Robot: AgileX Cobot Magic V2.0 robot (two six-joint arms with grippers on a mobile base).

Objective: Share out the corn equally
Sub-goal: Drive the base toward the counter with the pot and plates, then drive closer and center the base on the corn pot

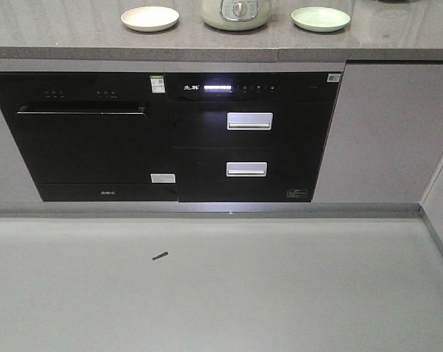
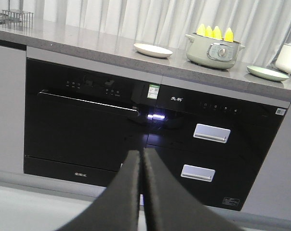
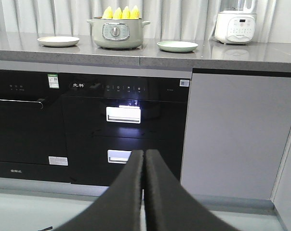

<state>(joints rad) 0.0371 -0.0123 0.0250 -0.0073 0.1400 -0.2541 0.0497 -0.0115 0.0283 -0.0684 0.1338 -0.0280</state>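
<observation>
On the grey countertop (image 3: 136, 54), the corn (image 3: 120, 13) stands upright inside a pale green pot (image 3: 117, 33). Four yellow cob tips project above the pot rim, packed side by side. The pot sits between two plates, apart from both. A cream plate (image 3: 58, 41) lies toward the left end of the countertop, and a light green plate (image 3: 177, 46) lies to the right of the pot. Neither plate carries any corn. A white cooker (image 3: 235, 28) stands farther toward the right end, close to the rear edge. A wire rack (image 2: 18, 17) occupies the far left end.

Below the front edge, a black built-in appliance (image 1: 89, 147) with a long bar handle sits left of a black drawer unit (image 1: 249, 147) with two silver handles and a lit display strip (image 1: 217, 88). A small dark object (image 1: 160, 256) lies on the floor (image 1: 280, 293).

Left gripper (image 2: 141, 153): fingers pressed together, holding nothing, low in front of the cabinets. Right gripper (image 3: 144, 153): fingers pressed together, holding nothing, likewise well apart from the corn.
</observation>
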